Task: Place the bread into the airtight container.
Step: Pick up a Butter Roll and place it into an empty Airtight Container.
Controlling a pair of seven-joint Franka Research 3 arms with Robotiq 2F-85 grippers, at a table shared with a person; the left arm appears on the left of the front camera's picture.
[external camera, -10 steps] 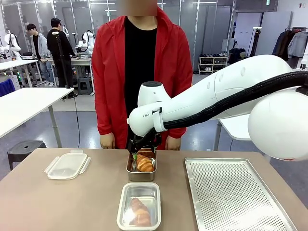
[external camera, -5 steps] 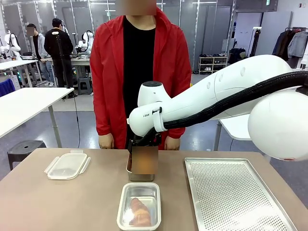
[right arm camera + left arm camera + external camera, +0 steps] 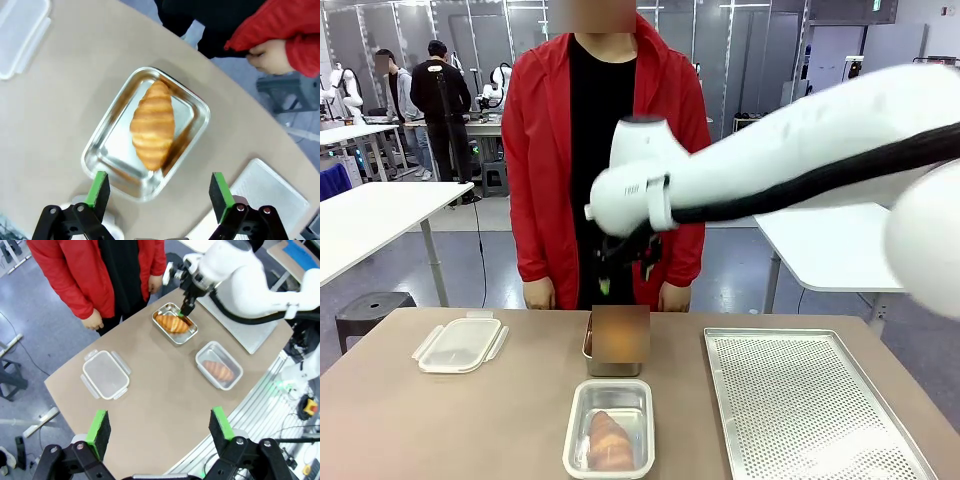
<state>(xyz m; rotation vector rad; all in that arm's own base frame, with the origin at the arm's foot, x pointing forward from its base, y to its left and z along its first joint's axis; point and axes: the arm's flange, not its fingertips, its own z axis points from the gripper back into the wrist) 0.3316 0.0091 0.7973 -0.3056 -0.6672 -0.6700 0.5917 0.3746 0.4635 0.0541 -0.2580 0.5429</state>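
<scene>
Overhead, right end effector spread wide, croissant in steel tray below

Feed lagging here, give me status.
Right gripper open, empty, above metal tray. Left gripper open, high. Croissant in tray; another in the container. Nothing in the way.

You look across the table from a fixed camera on the robot's side, low and level, facing a standing person at the far edge. The left wrist camera looks steeply down from high above, taking in nearly the whole tabletop. The right wrist camera looks straight down from much nearer, close over the metal tray holding a croissant. Both wrist views share that tray and croissant, and the left catches both of the person's hands, the right only one.
</scene>
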